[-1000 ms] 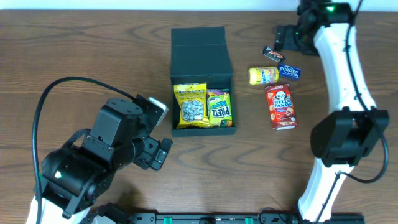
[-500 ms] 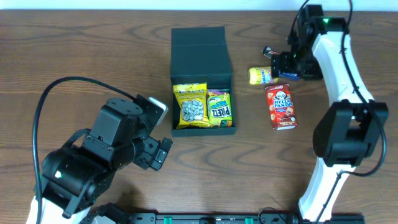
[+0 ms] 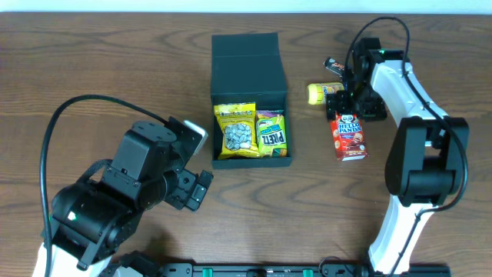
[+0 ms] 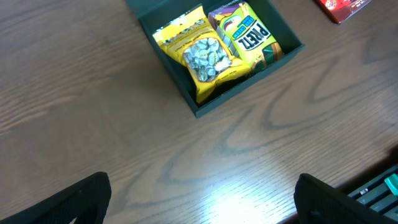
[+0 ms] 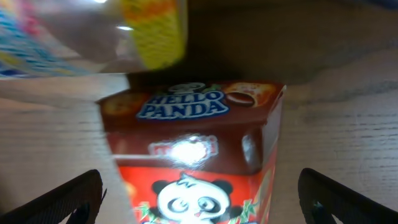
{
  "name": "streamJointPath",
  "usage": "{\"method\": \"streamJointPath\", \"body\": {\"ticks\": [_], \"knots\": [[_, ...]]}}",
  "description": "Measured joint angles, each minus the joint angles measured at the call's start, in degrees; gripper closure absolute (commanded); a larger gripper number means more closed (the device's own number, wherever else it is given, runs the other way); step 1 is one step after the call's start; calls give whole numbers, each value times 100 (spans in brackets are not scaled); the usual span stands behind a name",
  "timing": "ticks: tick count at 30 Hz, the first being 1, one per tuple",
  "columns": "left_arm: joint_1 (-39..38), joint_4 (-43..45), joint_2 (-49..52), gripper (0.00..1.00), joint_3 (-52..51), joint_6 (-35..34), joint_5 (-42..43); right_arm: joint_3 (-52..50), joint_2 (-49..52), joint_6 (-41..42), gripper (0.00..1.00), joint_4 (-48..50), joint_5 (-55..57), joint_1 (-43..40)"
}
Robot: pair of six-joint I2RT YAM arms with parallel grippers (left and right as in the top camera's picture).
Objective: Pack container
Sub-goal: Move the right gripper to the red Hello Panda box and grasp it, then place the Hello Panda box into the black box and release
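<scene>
The container (image 3: pixel 247 69) is a black box with its flap lid lying open toward the back; it also shows in the left wrist view (image 4: pixel 239 94). Inside lie a yellow seed packet (image 3: pixel 236 131) and a yellow Pretz packet (image 3: pixel 271 132). A red Hello Panda box (image 3: pixel 350 138) lies to the right of the container. My right gripper (image 3: pixel 347 105) hangs open over the box's far end; in the right wrist view the box (image 5: pixel 193 155) fills the space between the spread fingers of the gripper (image 5: pixel 202 199). My left gripper (image 4: pixel 202 199) is open and empty over bare table, front left of the container.
A yellow snack packet (image 3: pixel 319 93) lies just behind the Hello Panda box, close to the right gripper. A small dark candy bar (image 3: pixel 335 66) lies farther back. A pale blue wrapper (image 5: pixel 25 43) shows at the top left of the right wrist view. The left arm's black cable loops at the far left.
My right gripper has swung from the back right corner forward and left, passing over the small snacks to the far end of the Hello Panda box. The left arm has not moved.
</scene>
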Motion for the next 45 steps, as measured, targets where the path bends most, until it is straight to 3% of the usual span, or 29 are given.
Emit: {"method": "streamJointPath", "body": {"ticks": [13,19,24,31,35,45], "knots": [[0,-2,0,5,0,0,0,-667,-22,0,1,737,238,103],[0,-2,0,5,0,0,0,-697,-33,76,22,822,221,138],[0,-2,0,5,0,0,0,-697,-35,195,30,807,232,140],[0,-2,0,5,0,0,0,-678,-33,413,31,459,271,221],[0,-2,0,5,0,0,0,-400,-4,516,32,0,280,369],[0,-2,0,5,0,0,0,1578,0,828,37,-1032,66,1158]]}}
